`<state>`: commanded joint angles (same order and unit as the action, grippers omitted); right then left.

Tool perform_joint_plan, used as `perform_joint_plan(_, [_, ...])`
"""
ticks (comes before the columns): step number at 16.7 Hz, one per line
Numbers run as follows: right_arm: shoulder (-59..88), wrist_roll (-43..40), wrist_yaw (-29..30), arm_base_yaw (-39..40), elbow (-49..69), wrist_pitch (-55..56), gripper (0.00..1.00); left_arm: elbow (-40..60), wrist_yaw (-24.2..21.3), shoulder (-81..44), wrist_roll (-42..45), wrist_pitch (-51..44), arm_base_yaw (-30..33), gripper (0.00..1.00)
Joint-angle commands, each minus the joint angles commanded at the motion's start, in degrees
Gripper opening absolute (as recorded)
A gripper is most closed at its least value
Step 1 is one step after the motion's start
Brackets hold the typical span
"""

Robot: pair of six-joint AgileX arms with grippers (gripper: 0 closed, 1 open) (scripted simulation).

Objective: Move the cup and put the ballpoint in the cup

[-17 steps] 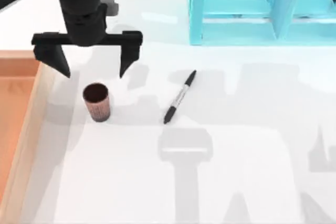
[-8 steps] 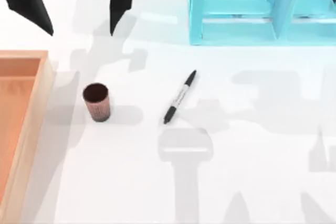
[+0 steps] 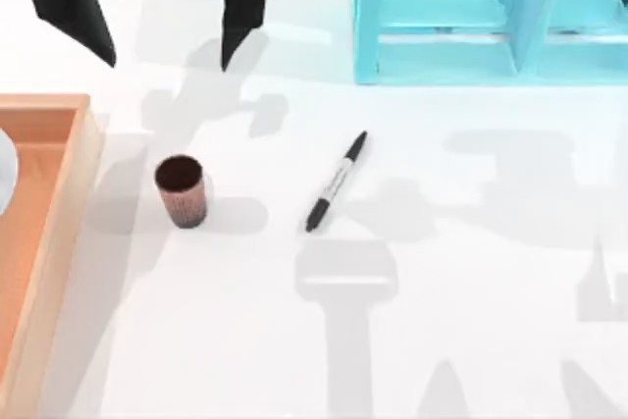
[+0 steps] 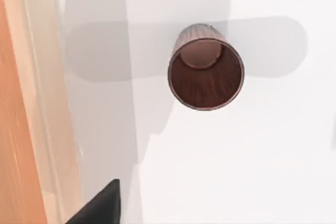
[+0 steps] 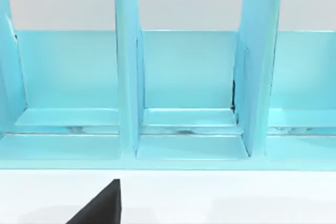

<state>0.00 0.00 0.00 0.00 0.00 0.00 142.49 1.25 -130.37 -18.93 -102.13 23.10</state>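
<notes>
Since the earlier frame, left gripper has shifted slightly right at the far left, fingers apart. Cup stands upright on the bench, left of the ballpoint, well apart.

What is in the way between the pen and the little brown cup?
Nothing visible. The ballpoint lies flat on the white table, and the upright cup stands apart to its left. Only bare table lies between them. The open left gripper hangs farther back, above the cup.
</notes>
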Motion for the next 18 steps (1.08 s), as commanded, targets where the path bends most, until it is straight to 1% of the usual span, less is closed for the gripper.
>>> perform_joint_plan(2, [0.0,0.0,0.0,0.0,0.0,0.0,1.0,-1.2,2.1,-2.6,1.0,4.3,3.7,1.0])
perform_joint_plan(7, [0.0,0.0,0.0,0.0,0.0,0.0,1.0,-5.2,8.7,-11.2,4.0,18.7,15.7,1.0])
perform_joint_plan(9, [0.0,0.0,0.0,0.0,0.0,0.0,1.0,-6.2,10.5,-13.4,4.8,21.8,18.7,1.0])
perform_joint_plan(15, [0.0,0.0,0.0,0.0,0.0,0.0,1.0,-6.5,10.9,-14.0,4.9,22.6,19.2,1.0])
perform_joint_plan(18, [0.0,0.0,0.0,0.0,0.0,0.0,1.0,-9.8,11.0,-14.6,5.6,26.5,18.8,1.0])
